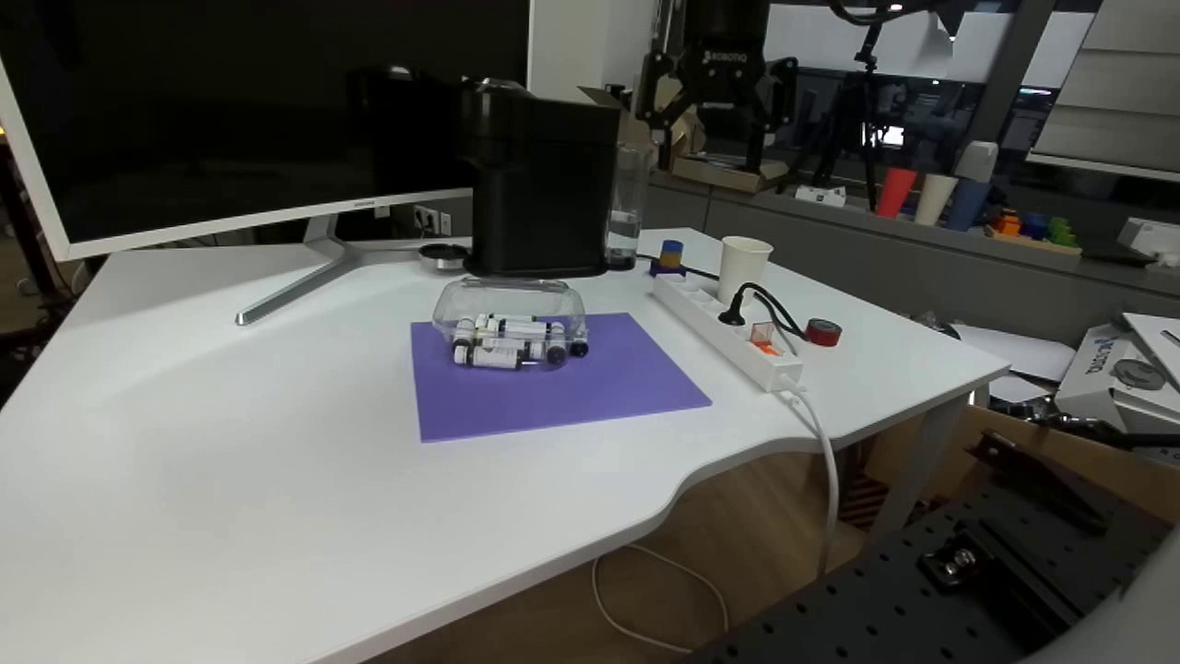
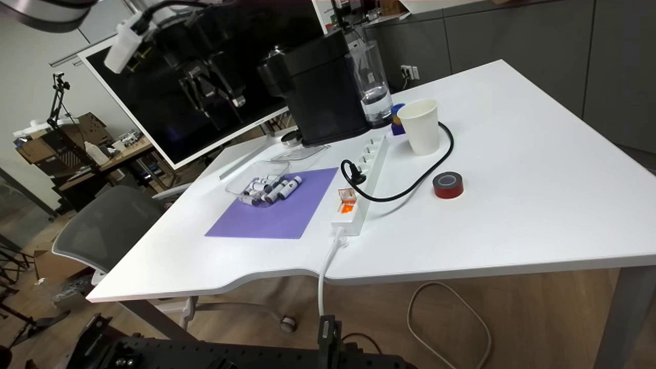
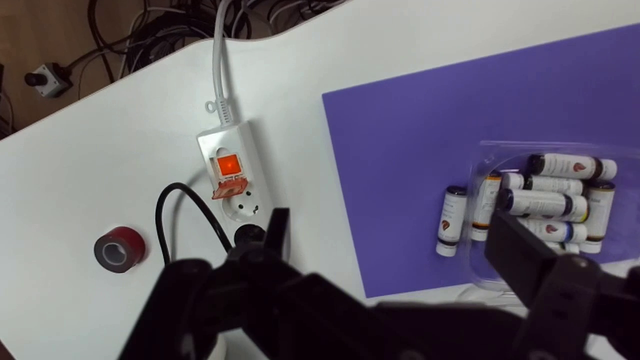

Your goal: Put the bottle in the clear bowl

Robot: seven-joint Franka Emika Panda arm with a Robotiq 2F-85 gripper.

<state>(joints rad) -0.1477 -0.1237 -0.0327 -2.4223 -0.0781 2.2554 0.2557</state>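
A small white-labelled bottle with a black base and white cap lies on the purple mat, just outside the clear bowl. The bottle also shows in an exterior view, beside the clear bowl. The bowl is a clear plastic tub holding several similar bottles; it also shows in an exterior view, where the loose bottle is hard to tell from the others. My gripper is open and empty, high above the table. It also shows in both exterior views.
A white power strip with a black plug and cable lies beside the mat. A paper cup, red tape roll, black coffee machine and large monitor stand around. A clear lid lies behind the bowl.
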